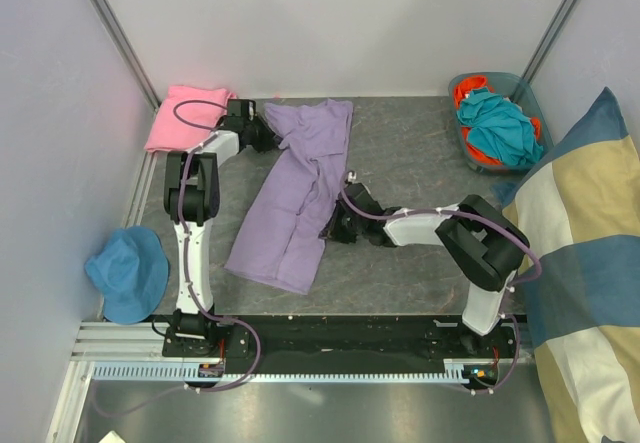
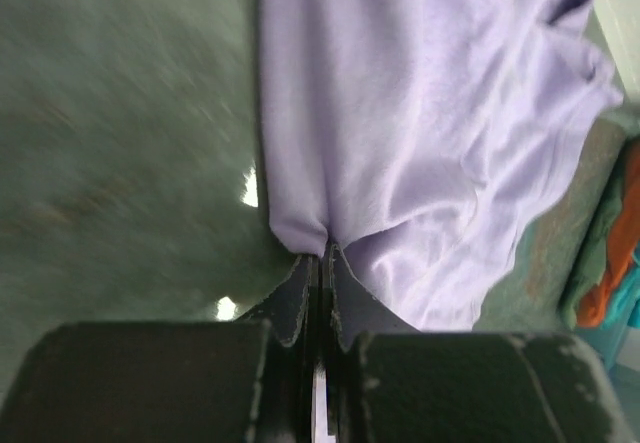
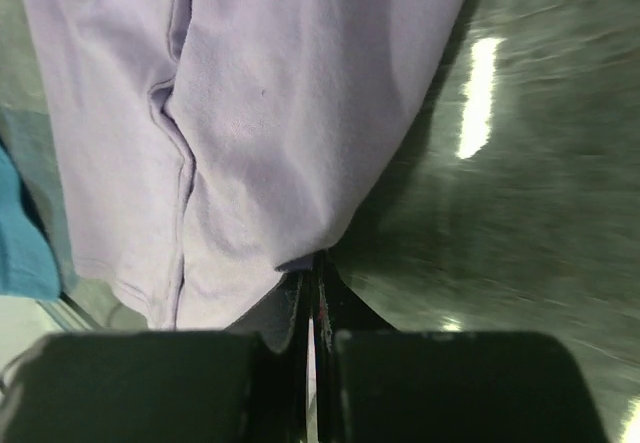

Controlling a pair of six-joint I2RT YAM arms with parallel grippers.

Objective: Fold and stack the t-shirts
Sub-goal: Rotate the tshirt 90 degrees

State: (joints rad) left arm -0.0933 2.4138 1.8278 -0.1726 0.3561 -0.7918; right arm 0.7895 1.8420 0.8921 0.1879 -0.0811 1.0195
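The lavender t-shirt lies rumpled and diagonal in the middle. The pink t-shirt sits folded, far left.

blue hat left | basket, teal-orange cloth perhaps | striped cushion right

I see a grey counter that looks like stone. Pale walls stand on three sides of it. A thin metal post runs up each far corner. A big cushion with blue, cream and tan stripes leans at the right. A blue hat lies at the left, close to the wall. A basket in the far right corner holds teal and orange cloth. Bright spots of light shine on the counter.
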